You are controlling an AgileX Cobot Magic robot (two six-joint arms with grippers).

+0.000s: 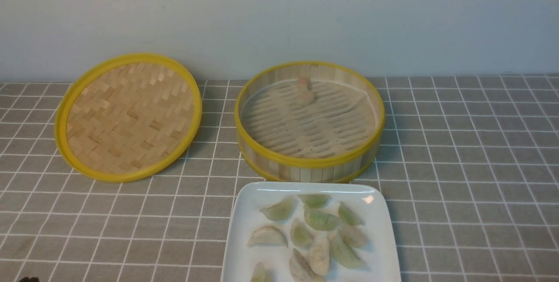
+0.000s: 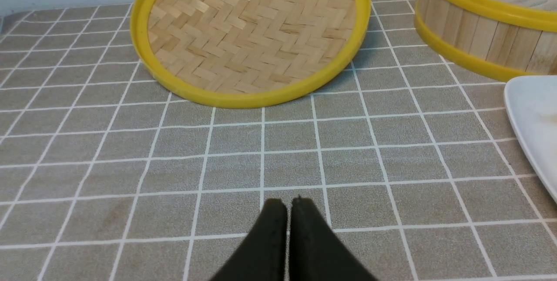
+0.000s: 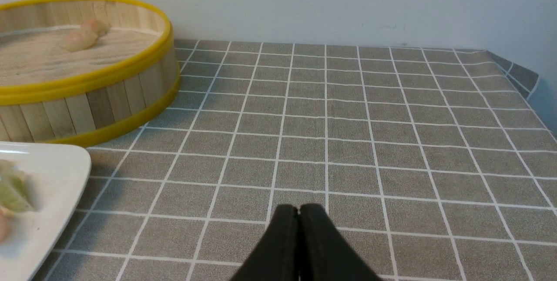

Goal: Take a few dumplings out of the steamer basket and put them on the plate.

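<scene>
Several pale green and whitish dumplings [image 1: 321, 220] lie on the white square plate [image 1: 244, 238] at the front centre. The steamer basket [image 1: 311, 162] stands just behind it and holds only two pinkish-beige dumplings [image 1: 304, 92] near its far wall. My left gripper [image 2: 288, 205] is shut and empty above the tablecloth, with the plate's edge [image 2: 533, 120] and basket [image 2: 478, 37] off to one side. My right gripper [image 3: 298, 209] is shut and empty above the cloth, apart from the plate [image 3: 48, 185] and basket [image 3: 100, 98]. Neither gripper shows clearly in the front view.
The flat woven bamboo lid [image 1: 129, 116] with a yellow rim lies at the back left, also in the left wrist view [image 2: 252, 33]. A grey checked tablecloth [image 1: 471, 164] covers the table up to the pale wall. The table's far right corner [image 3: 522, 76] shows in the right wrist view.
</scene>
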